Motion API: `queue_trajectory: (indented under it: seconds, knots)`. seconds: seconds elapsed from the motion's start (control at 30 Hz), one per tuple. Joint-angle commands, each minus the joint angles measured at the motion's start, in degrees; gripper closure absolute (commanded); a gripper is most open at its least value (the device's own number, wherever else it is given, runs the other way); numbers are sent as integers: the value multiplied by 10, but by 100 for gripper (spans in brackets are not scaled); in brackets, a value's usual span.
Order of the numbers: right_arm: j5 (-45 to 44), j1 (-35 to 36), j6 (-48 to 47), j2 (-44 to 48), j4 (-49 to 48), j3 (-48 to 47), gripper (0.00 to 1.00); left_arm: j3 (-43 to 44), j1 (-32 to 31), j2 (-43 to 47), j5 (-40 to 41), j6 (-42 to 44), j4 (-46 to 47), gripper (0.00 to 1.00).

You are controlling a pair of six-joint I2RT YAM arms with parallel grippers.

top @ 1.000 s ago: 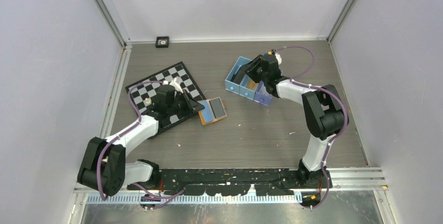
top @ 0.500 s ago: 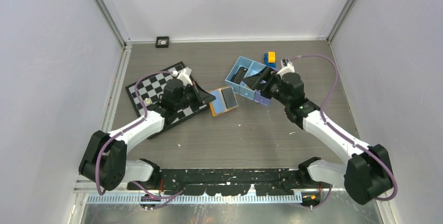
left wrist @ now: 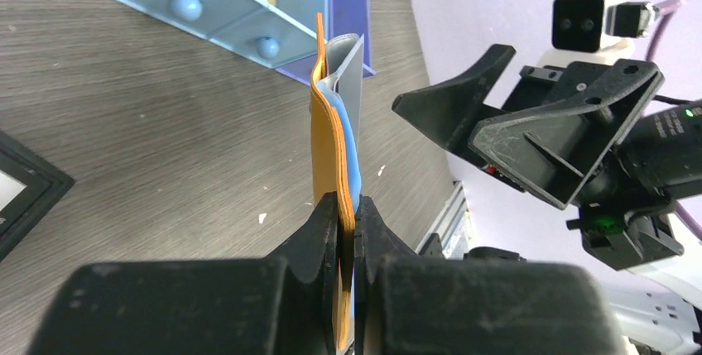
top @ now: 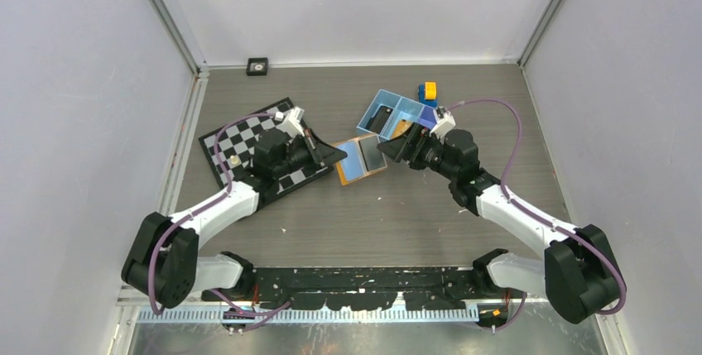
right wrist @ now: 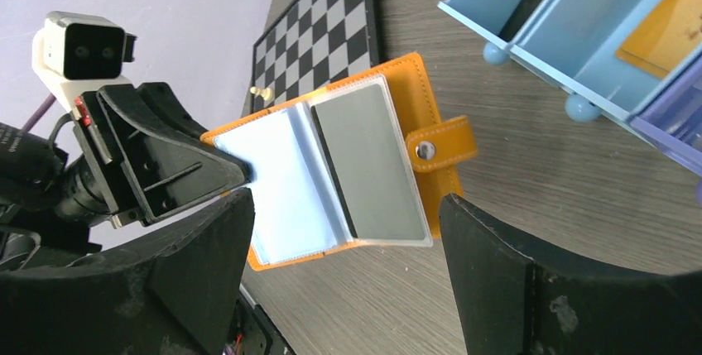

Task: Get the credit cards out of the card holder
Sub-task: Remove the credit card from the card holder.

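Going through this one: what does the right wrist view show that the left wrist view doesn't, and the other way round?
Right wrist only: the card holder seen open from inside, with a pale sleeve and a grey one, its closing tab, the chessboard, and an orange card lying in the blue tray.
Left wrist only: the holder edge-on, its sleeves bowing away from the cover, and the left gripper pinched shut on its near edge.
Both: the holder, the tray, the left gripper and the open right gripper.

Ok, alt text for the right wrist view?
An open orange card holder, clear sleeves showing, is pinched at one edge by the left tool, in front of the wide-open right tool. A blue tray sits upper right.
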State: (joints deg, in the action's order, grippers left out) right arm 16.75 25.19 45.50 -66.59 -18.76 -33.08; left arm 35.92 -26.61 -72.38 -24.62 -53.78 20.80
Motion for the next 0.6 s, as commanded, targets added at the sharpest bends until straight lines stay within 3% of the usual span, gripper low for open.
queue_trajectory:
  seconds: [0.0, 0.2, 0.57]
  knots:
    - [25, 4, -18, 16, -67, 11, 13, -18, -4, 24, -50, -21, 124, 100]
    - [36, 3, -26, 16, -66, 10, 13, -54, -4, 43, -68, -52, 239, 100]
    - [73, 2, 1, -11, -92, 5, 12, -47, -3, 80, -72, -56, 227, 100]
